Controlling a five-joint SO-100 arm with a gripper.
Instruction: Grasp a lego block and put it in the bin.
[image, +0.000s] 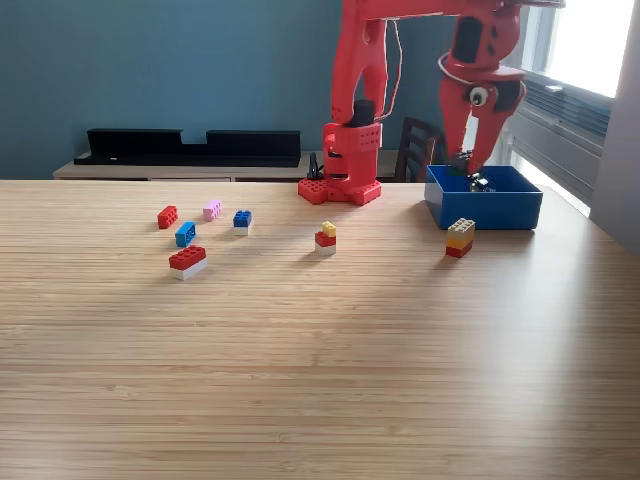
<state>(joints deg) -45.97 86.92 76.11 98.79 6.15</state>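
Observation:
The blue bin (484, 207) stands at the back on the exterior view's right. My red gripper (470, 165) hangs point-down over the bin's open top, its fingertips close together just above the rim. A small dark and white piece (480, 182) shows right under the tips, inside the bin; whether the fingers touch it is unclear. Several lego blocks lie on the table: a red one (167, 216), a pink one (212, 209), a blue-on-white one (242, 219), a blue one (185, 234), a red-on-white one (187, 261), a yellow-on-red one (325, 238), and a tan, yellow and red stack (460, 237) in front of the bin.
The arm's red base (341, 185) is fixed at the table's back edge, left of the bin. A dark chair back (415, 148) rises behind the table. A black shelf (190, 146) runs along the blue wall.

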